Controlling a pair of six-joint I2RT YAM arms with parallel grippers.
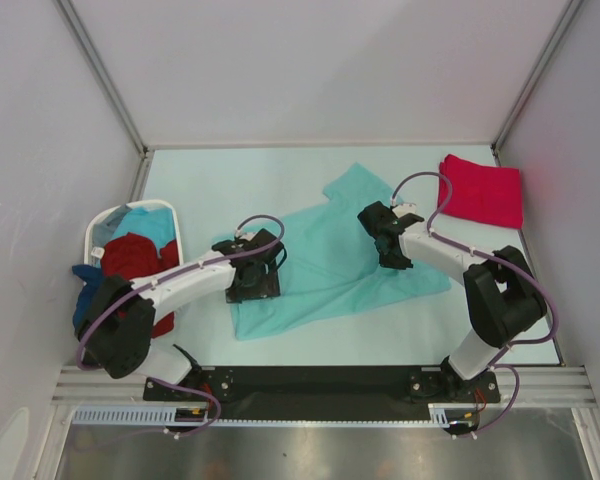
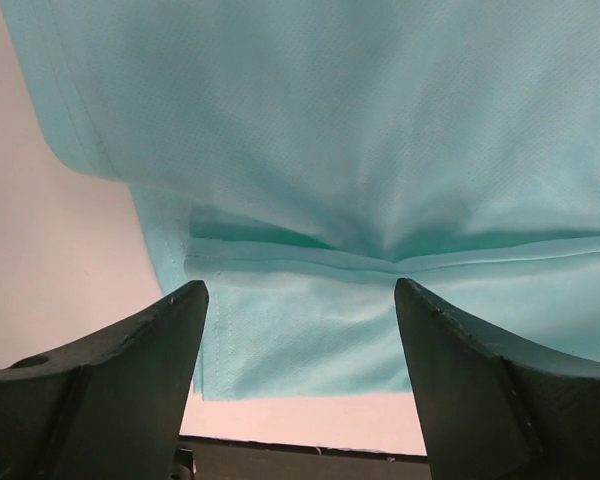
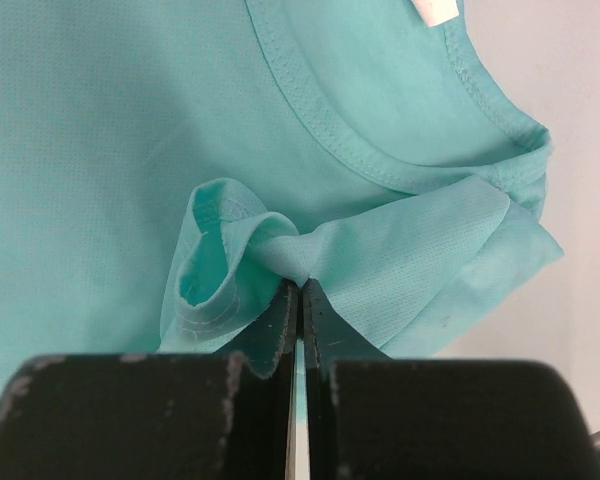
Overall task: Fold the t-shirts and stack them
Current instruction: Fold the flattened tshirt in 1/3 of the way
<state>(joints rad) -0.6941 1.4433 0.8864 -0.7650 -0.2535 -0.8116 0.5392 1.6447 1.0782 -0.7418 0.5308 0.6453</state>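
Note:
A light teal t-shirt [image 1: 325, 255] lies spread and rumpled in the middle of the table. My right gripper [image 1: 384, 232] is shut on a pinched fold of its sleeve near the collar, and the wrist view shows the cloth [image 3: 380, 260] bunched at the fingertips. My left gripper [image 1: 255, 275] is open over the shirt's left lower edge; the hem [image 2: 310, 340] lies between the spread fingers, not held. A bright pinkish-red t-shirt [image 1: 480, 190] lies folded at the far right. Dark red [image 1: 135, 255], light blue [image 1: 148, 226] and blue [image 1: 85, 290] shirts sit in and over the basket.
A white plastic laundry basket [image 1: 100, 228] stands at the left edge of the table. White walls close in the back and both sides. The black arm-mount rail [image 1: 320, 380] runs along the near edge.

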